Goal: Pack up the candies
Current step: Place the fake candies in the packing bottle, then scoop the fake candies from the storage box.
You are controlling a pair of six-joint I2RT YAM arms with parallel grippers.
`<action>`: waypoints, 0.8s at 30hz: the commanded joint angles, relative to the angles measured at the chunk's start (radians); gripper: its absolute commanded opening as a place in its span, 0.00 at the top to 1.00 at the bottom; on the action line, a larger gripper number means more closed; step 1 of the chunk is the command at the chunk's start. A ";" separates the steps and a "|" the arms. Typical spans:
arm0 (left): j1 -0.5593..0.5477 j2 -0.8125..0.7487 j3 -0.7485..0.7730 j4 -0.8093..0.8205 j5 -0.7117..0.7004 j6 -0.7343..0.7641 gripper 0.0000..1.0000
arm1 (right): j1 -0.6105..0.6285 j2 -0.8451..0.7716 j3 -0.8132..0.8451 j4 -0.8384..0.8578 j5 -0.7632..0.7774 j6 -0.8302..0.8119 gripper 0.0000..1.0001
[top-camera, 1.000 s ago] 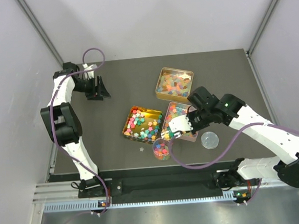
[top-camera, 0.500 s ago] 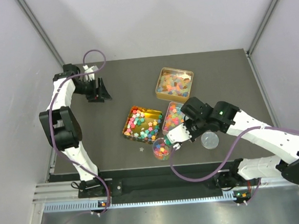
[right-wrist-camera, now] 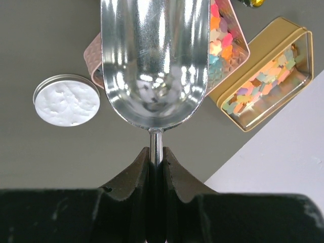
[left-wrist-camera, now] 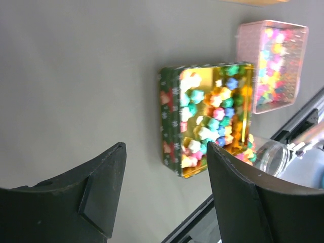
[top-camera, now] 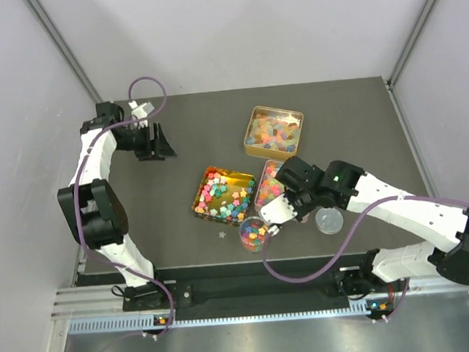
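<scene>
- Dark grey table [top-camera: 199, 130] sits inside plain white walls, with both arms mounted at its near edge.
- Three open tins sit mid-table: a green-sided tin [top-camera: 224, 195], a pink tin [top-camera: 274, 183] just beside it, and a gold tin [top-camera: 273, 131] farther back.
- All three hold loose multicoloured candies [left-wrist-camera: 212, 116].
- A small clear jar [top-camera: 253, 234] stands near the front edge, just in front of the green-sided and pink tins. It already has a coloured layer of candies in it.
- Its white lid [right-wrist-camera: 66, 100] lies flat on the table to the right, apart from the jar.
- One stray piece [top-camera: 222, 234] lies on the table just left of the jar.
- The right gripper [right-wrist-camera: 156, 157] is clamped shut on the thin handle of a metal scoop [right-wrist-camera: 154, 61]. The bowl looks empty in the wrist view and points toward the jar.
- The left gripper [top-camera: 161, 141] sits at the far left of the table, well away from the tins, with its jaws spread and nothing between them.
- My judgement is that packing is partly done. The jar has some candies in it but is not closed.
- More scoops probably lie ahead, then the lid, and perhaps the stray piece.
</scene>
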 commanded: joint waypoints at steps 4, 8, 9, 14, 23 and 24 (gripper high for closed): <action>-0.111 -0.134 0.127 -0.119 0.172 0.142 0.31 | -0.049 0.063 0.160 0.092 0.009 0.074 1.00; -0.229 -0.119 0.236 -0.299 0.180 0.222 0.35 | -0.092 0.118 0.214 0.151 -0.040 0.094 1.00; -0.245 -0.108 0.280 -0.334 0.184 0.241 0.37 | -0.117 0.132 0.226 0.164 -0.058 0.102 1.00; -0.294 -0.079 0.293 -0.398 0.204 0.224 0.51 | -0.173 0.261 0.334 0.250 -0.213 0.221 1.00; -0.339 -0.010 0.325 -0.393 0.199 0.235 0.72 | -0.181 0.387 0.450 0.359 -0.282 0.241 1.00; -0.342 0.011 0.330 -0.388 0.201 0.229 0.81 | -0.181 0.390 0.456 0.371 -0.276 0.238 1.00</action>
